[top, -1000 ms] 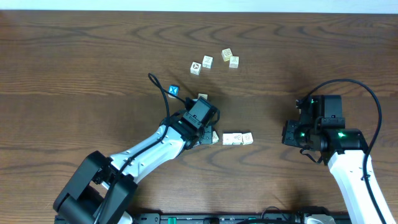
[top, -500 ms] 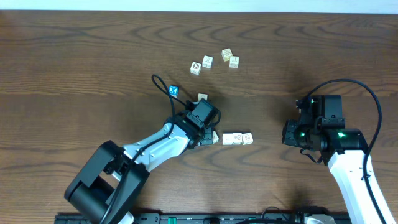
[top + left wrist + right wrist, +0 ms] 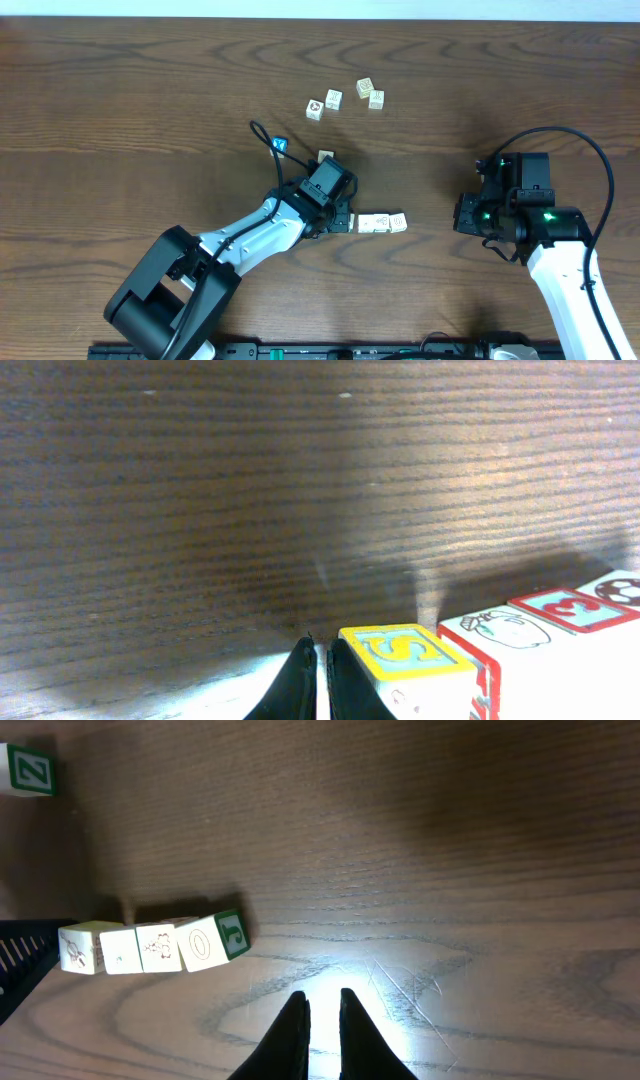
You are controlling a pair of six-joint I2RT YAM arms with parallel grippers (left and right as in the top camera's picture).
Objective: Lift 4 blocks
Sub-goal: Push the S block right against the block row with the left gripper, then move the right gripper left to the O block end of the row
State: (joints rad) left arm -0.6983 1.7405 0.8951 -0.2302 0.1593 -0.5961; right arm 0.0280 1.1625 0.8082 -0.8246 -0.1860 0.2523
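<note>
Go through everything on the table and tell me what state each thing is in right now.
Left fingers: shut, empty, tips right beside the yellow-topped end block.
Right fingers: nearly shut, empty, over bare table.
Row of four blocks: on the table, three touching side by side, the yellow-topped end one a small gap away, not lifted.
Blue cube: on the table, alone.
Far blocks: four, loose on the table.
</note>
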